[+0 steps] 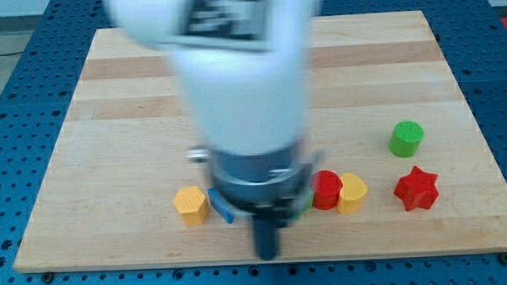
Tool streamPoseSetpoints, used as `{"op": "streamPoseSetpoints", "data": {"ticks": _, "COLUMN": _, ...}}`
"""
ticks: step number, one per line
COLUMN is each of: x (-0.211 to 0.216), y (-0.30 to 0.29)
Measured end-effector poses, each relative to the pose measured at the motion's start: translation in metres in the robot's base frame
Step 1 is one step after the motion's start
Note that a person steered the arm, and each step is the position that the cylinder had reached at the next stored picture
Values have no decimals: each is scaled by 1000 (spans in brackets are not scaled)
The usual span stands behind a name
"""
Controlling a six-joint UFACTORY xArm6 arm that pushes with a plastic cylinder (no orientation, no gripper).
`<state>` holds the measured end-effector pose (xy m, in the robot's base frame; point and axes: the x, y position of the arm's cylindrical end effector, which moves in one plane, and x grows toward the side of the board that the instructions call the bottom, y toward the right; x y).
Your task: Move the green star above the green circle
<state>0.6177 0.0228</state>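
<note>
The green circle (406, 139) stands on the wooden board (126, 121) at the view's right. The green star is almost wholly hidden behind my arm; only a green sliver (308, 200) shows just left of the red round block (326, 190). My rod comes down at the view's bottom centre and my tip (267, 254) is near the board's bottom edge, below and left of that green sliver. The white arm body (243, 84) covers the middle of the board.
A yellow hexagon (191, 205) lies left of the arm, with a blue block edge (221, 209) beside it. A yellow block (352, 193) touches the red round block's right side. A red star (417, 188) lies below the green circle.
</note>
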Motion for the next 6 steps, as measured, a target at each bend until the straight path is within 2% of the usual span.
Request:
{"op": "streamPoseSetpoints", "data": {"ticks": 2, "x": -68, "y": 22}}
{"op": "streamPoseSetpoints", "data": {"ticks": 3, "x": -72, "y": 22}}
{"op": "streamPoseSetpoints", "data": {"ticks": 4, "x": -52, "y": 4}}
{"op": "streamPoseSetpoints", "data": {"ticks": 5, "x": -56, "y": -19}}
{"op": "streamPoseSetpoints", "data": {"ticks": 6, "x": -86, "y": -19}}
